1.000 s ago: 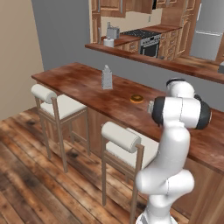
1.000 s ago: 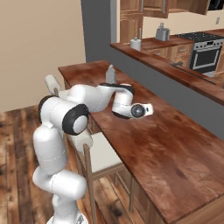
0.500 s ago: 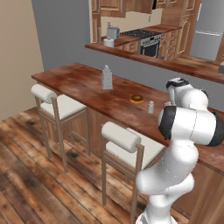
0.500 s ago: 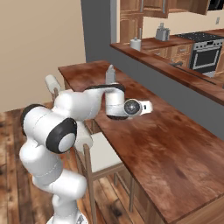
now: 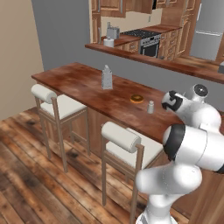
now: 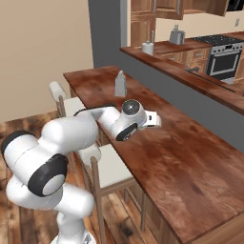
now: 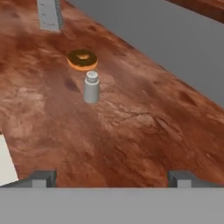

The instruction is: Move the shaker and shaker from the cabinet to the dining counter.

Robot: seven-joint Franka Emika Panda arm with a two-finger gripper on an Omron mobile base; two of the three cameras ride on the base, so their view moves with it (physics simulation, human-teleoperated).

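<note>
One small light-grey shaker (image 7: 91, 87) stands upright and free on the reddish-brown dining counter (image 7: 144, 127), and it also appears as the shaker (image 5: 150, 106) in the left base view. My gripper (image 7: 111, 178) hovers low over the counter a short way back from it. It is open, with both fingertips (image 7: 41, 178) spread wide and nothing between them. The hand (image 6: 152, 118) reaches over the counter's near edge. Brown wall cabinets (image 5: 118, 6) hang far behind in the kitchen.
A brown donut (image 7: 82, 60) lies just beyond the shaker, and a tall grey grater (image 7: 49, 15) stands farther along. Two cushioned stools (image 5: 127, 138) (image 5: 52, 98) line the counter's near side. A raised ledge (image 6: 190, 78) borders the far side, with the toaster (image 5: 113, 31) behind.
The arm's elbow has swung round toward the near side while the hand stayed almost in place. The shaker, partly hidden behind the arm a second ago, now shows fully in the left base view.
</note>
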